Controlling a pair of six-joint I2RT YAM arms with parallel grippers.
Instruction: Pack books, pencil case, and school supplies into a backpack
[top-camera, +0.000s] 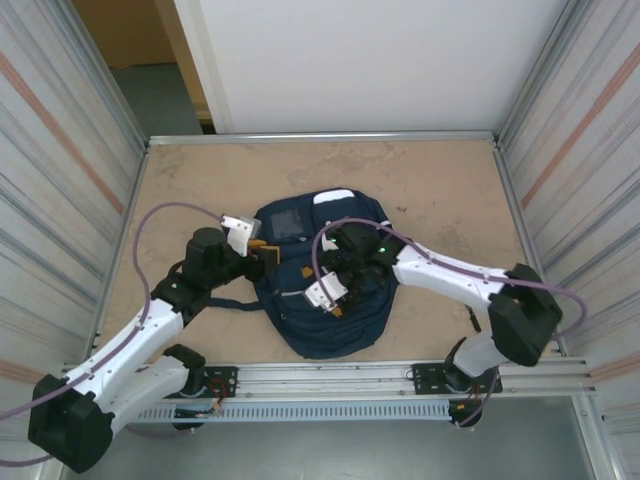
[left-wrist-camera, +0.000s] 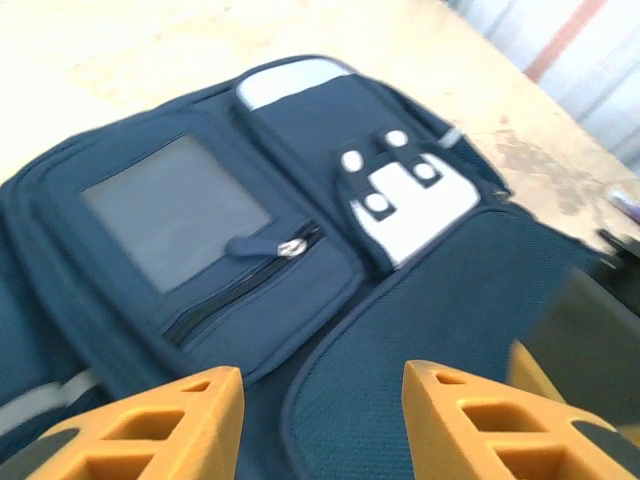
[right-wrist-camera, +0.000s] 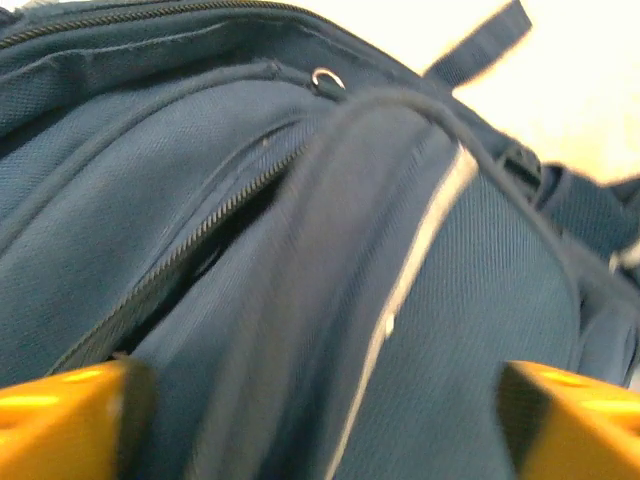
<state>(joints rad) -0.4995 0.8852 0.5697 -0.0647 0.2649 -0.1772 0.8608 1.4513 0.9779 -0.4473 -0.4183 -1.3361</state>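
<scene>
The backpack (top-camera: 330, 325) lies flat on the table (top-camera: 450, 190), and both my grippers are over it. My left gripper (top-camera: 263, 257) sits at the backpack's left edge, its orange fingers (left-wrist-camera: 150, 425) partly open with nothing between them. Ahead of them on the backpack are the square front patch (left-wrist-camera: 175, 210), a short zip with its pull (left-wrist-camera: 290, 245), and the white buckle patch (left-wrist-camera: 410, 215). My right gripper (top-camera: 335, 303) hangs over the middle of the backpack, its fingers (right-wrist-camera: 60, 420) wide apart and gripping nothing. Below it a long zip (right-wrist-camera: 200, 240) on the backpack gapes open beside a white stripe (right-wrist-camera: 420, 250), and a dark strap (right-wrist-camera: 480, 45) sticks out past the backpack's far edge
</scene>
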